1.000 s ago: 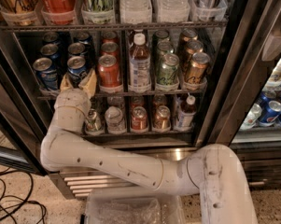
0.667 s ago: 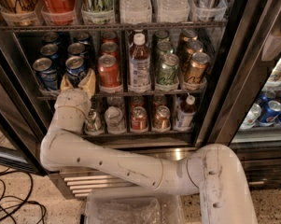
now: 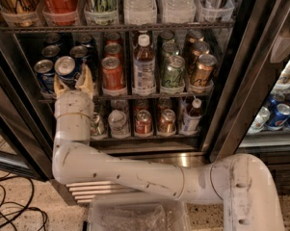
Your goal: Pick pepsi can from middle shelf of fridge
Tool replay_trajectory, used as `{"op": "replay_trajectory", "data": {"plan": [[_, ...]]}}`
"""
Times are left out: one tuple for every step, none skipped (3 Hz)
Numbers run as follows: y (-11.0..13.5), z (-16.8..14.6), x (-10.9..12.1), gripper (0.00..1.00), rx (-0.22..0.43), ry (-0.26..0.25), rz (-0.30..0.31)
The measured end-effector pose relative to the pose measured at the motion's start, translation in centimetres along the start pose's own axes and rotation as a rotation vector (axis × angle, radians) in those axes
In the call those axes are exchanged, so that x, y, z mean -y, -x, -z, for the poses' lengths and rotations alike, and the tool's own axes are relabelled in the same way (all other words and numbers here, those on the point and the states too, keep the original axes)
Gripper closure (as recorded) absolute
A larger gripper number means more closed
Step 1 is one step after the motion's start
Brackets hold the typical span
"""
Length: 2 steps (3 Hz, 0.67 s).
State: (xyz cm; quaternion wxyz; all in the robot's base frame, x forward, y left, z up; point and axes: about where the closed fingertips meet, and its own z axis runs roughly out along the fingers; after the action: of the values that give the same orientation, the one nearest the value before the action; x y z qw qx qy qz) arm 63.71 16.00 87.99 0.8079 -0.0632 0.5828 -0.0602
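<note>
Pincer (image 3: 72, 81) closed at the front left of the middle shelf (image 3: 135, 96), its tan fingers (image 3: 86, 79) standing up on either side of the lower body of the pepsi can (image 3: 65, 67). That can is tilted and lifted off the shelf, silver top showing, lodged between the two fingers. The pads press on it.

Just left of the pepsi can is another blue can (image 3: 43, 71), and more blue cans (image 3: 80, 53) line up behind it. To its right come a red can (image 3: 112, 74), then a clear bottle (image 3: 143, 64) with a white cap, then a green can (image 3: 172, 71) and a gold can (image 3: 203, 70), all upright in their lanes.

Below the pepsi can the white arm (image 3: 115, 173) rises straight from a bent elbow, its long forearm running off to the lower right. Behind that wrist, one rack down, small cans (image 3: 143, 122) stand in a row. Above the pepsi can a rack of tall cans and bottles (image 3: 60, 1) crosses the fridge (image 3: 233, 85), whose dark frame post stands far to the right. Down to the left of the pepsi can, black cables (image 3: 12, 211) lie on the speckled floor.
</note>
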Motion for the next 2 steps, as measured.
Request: {"op": "replay_trajectory", "data": {"plan": [[3.5,1.3,0.1,1.00,0.067,0.034,-0.007],[5.7,3.6,0.2,1.00,0.049,0.072,-0.006]]}}
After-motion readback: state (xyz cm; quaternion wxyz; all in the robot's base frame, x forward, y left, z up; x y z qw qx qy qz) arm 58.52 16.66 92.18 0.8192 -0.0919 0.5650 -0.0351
